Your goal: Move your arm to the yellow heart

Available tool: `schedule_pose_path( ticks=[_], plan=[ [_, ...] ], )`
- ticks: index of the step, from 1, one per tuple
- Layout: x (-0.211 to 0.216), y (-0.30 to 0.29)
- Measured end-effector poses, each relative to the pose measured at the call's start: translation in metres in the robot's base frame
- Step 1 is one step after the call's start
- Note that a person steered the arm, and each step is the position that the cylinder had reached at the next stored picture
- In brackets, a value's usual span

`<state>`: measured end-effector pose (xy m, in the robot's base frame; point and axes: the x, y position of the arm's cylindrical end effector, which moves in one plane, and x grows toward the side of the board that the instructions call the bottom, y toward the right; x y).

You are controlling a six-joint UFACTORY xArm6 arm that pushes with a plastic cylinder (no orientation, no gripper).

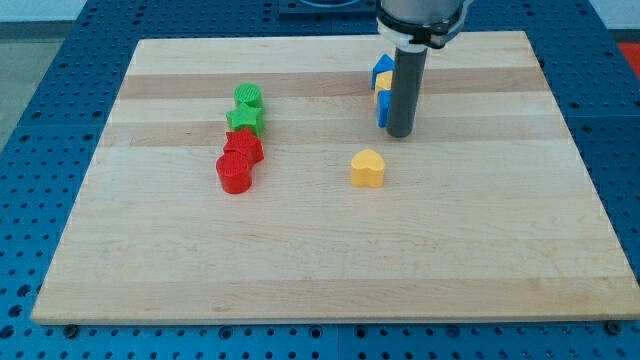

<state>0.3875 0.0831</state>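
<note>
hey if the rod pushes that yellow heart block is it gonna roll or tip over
Probably neither. The yellow heart sits flat and squat on the wooden board, so it should slide. Its lobed outline may make it spin under an off-centre push. My tip is just up and to the view's right of it, not touching.

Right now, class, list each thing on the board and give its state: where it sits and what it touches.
Tip: down at the board, above-right of the yellow heart, apart.
Yellow heart: alone, touching nothing.
Blue and yellow blocks: stacked column, partly hidden behind rod.
Green blocks: two, touching.
Red blocks: two, touching, below greens.
</note>
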Motion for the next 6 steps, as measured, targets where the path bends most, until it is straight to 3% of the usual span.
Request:
schedule_pose_path(
  ticks=[4, 6],
  plan=[
    [0.115, -0.003],
    [0.127, -0.052]
  ],
)
